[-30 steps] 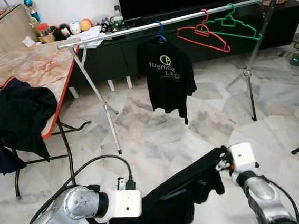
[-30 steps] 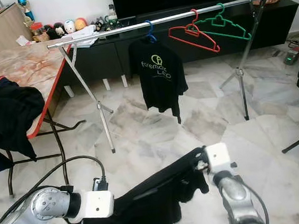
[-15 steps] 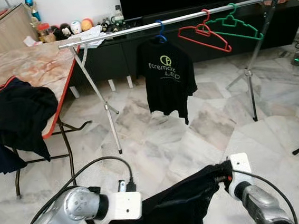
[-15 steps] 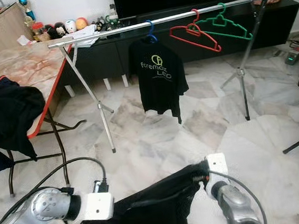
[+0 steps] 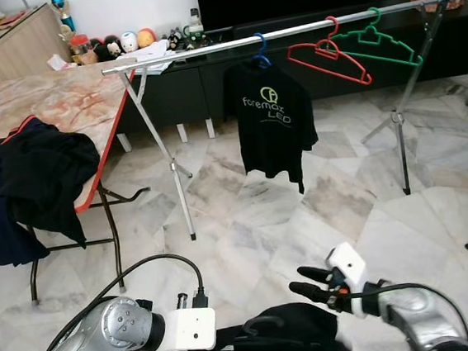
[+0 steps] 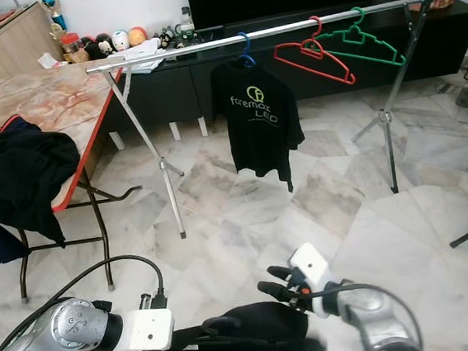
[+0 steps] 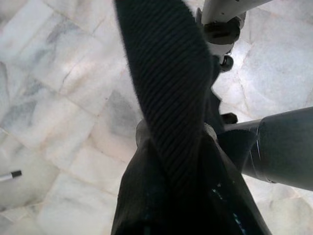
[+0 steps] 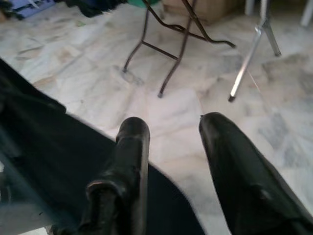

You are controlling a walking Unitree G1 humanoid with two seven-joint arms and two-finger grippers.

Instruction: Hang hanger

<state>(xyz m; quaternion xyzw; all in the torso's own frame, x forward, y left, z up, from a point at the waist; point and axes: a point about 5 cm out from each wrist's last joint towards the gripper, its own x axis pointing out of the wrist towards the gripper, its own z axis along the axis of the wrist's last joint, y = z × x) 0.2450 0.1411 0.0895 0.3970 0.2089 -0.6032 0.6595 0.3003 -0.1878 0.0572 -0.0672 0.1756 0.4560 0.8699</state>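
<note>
While my left gripper (image 7: 168,147) clamps the black garment (image 5: 275,342) low over the marble floor (image 5: 246,216), my right gripper (image 5: 306,280) hangs just beside the cloth, fingers spread and holding nothing. The red hanger (image 5: 328,54) and green hanger (image 5: 380,39) rest on the rail (image 5: 205,51).

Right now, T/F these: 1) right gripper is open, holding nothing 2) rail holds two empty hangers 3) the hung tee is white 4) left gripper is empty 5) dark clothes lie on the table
1) True: the right gripper has its fingers spread, with nothing between them.
2) True: a red hanger and a green hanger hang bare on the rail.
3) False: the hung T-shirt is black, on a blue hanger.
4) False: the left gripper is shut on the black garment.
5) True: dark clothes lie draped over the table edge.
</note>
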